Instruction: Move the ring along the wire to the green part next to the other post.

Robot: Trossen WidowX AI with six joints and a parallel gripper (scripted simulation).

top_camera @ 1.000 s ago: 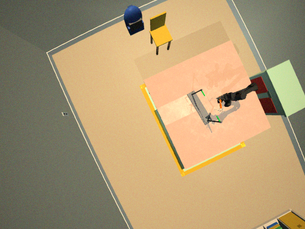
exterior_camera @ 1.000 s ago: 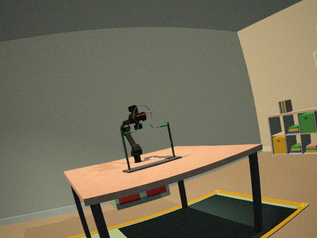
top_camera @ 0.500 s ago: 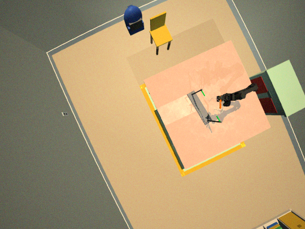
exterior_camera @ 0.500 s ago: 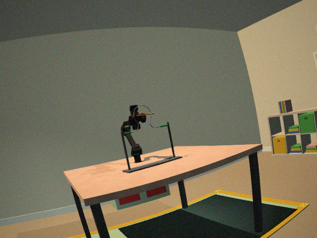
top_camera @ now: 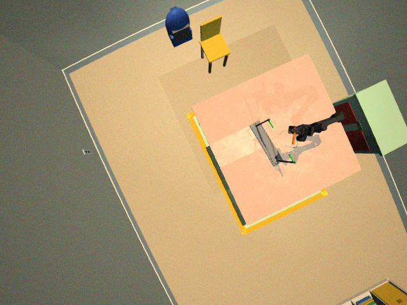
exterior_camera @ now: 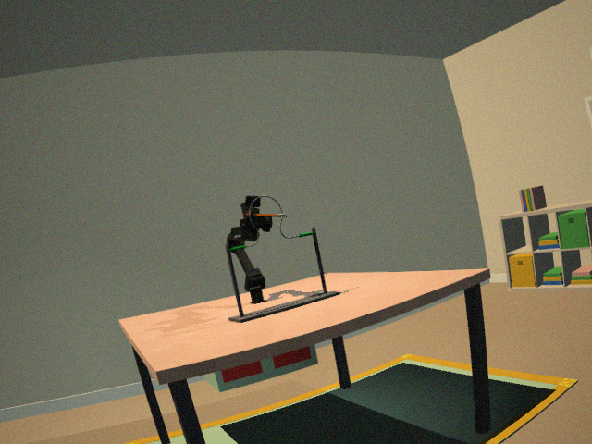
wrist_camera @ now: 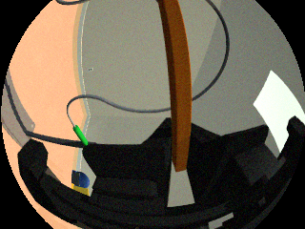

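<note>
"What has the hand (top_camera: pixel 294 131) (exterior_camera: pixel 258 215) (wrist_camera: pixel 172 121) got?"

"The orange handle (top_camera: pixel 293 138) (exterior_camera: pixel 265 215) (wrist_camera: pixel 181 86), clamped between nearly closed fingers. It lies about level, center of the room view."

"And the ring (top_camera: pixel 292 143) (exterior_camera: pixel 282 214)?"

"At the handle's far end, high above the counter (top_camera: pixel 312 177) (exterior_camera: pixel 382 296) (wrist_camera: pixel 38 62), apparently around the thin grey wire (top_camera: pixel 281 133) (exterior_camera: pixel 266 195) (wrist_camera: pixel 228 45) at the right side of its big loop. From here, I can't tell whether they touch."

"So carrying is the step in hand. How is it done well?"

"Slowly, I'd say, with a firm grip. Keep the wire mid-opening and turn the wrist with each bend, so the ring stays square across it. Handle and fingers need watching too: they sit beside the loop, and a hurried twist could brush it."

"Where are the resting places?"

"One green sleeve (top_camera: pixel 291 158) (exterior_camera: pixel 305 234) is just right of center, below the ring; the other (top_camera: pixel 270 124) (exterior_camera: pixel 237 248) (wrist_camera: pixel 81 135) is left, by its post (top_camera: pixel 262 122) (exterior_camera: pixel 234 281). Which is the goal, this view doesn't settle. At either, settle the ring's weight before opening, then back straight off."
</note>
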